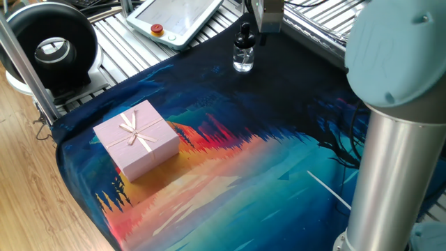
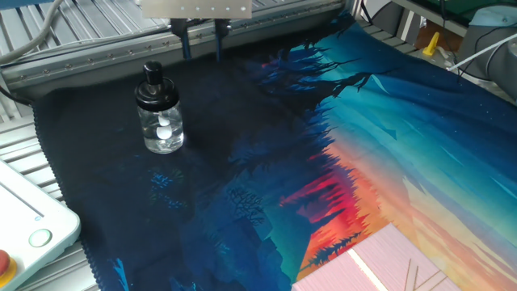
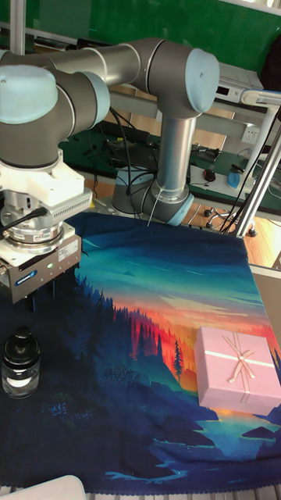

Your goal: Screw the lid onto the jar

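Big grey UR5 arm curls over from the far side of the table, so its wrist hangs just behind the work spot. Under everything is the printed forest-sunset mat, probably there for grip and padding. The pink gift box sits well apart from the action, looks like clutter and not part of the job.

The gripper hovers just beside the jar, well above mat level, fingers narrowly apart and holding nothing. The jar stands upright near the mat's dark corner. The lid is already sitting on its neck; can't tell how tight. My guess: the hand is lining up to grab and twist that cap.
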Robot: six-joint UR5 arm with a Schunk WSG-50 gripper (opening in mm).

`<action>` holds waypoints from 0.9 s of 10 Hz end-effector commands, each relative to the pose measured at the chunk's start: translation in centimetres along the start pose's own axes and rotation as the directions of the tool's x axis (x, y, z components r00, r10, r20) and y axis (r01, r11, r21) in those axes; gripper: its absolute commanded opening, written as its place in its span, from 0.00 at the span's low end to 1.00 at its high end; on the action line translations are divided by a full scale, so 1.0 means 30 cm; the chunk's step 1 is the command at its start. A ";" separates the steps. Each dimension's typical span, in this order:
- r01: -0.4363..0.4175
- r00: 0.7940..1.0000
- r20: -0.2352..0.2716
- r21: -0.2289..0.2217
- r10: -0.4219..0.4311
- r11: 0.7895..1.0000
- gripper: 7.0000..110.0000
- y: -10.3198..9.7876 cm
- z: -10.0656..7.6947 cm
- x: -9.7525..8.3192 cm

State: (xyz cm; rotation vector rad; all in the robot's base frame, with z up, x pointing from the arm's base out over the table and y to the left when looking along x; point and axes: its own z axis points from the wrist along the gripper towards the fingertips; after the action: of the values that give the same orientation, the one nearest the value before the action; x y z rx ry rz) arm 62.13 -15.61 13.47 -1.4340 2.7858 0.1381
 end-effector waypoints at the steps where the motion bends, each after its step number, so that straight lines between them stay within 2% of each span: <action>1: -0.017 1.000 -0.002 -0.015 0.017 1.000 0.15 0.002 -0.008 -0.016; 2: -0.026 0.999 -0.029 0.006 0.027 1.000 0.15 -0.015 -0.008 0.006; 3: -0.042 0.996 -0.077 0.049 0.046 0.998 0.15 -0.049 -0.011 0.048; 5: -0.119 0.992 -0.040 0.097 0.123 0.988 0.15 -0.087 -0.012 0.025; 6: -0.141 0.987 -0.058 0.138 0.150 0.980 0.36 -0.118 -0.017 0.046; 8: -0.159 0.984 -0.053 0.190 0.172 0.969 0.36 -0.159 -0.024 0.052; 9: -0.146 0.986 -0.051 0.189 0.158 0.971 0.36 -0.160 -0.024 0.048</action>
State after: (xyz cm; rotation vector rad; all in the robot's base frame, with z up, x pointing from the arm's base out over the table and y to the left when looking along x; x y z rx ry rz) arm 64.28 -18.97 13.54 -1.2562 2.8798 -0.1119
